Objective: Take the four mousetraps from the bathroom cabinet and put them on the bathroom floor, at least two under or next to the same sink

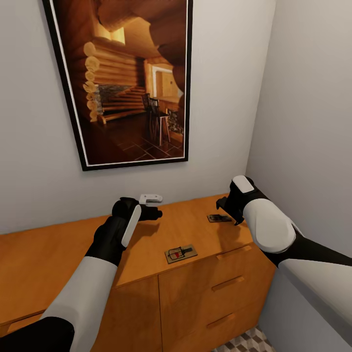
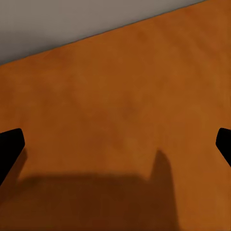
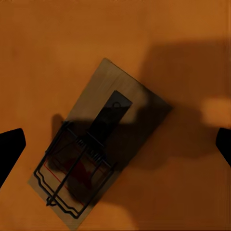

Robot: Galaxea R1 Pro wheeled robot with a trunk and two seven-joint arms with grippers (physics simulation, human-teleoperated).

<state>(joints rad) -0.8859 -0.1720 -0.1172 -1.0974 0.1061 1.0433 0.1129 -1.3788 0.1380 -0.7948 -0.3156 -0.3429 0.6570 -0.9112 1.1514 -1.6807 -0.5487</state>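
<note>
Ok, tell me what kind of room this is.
Probably a home interior, in a corner: a framed cabin picture hangs above a wooden cabinet, with patterned floor tiles below. Two mousetraps lie on the cabinet.

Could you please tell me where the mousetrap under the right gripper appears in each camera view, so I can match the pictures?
Head view: the mousetrap lies on the cabinet top, at the right gripper, right of centre.
Right wrist view: same mousetrap, centre, between the open fingertips.
Left wrist view: not in it.
Shared landmark: the orange-brown cabinet top.
</note>
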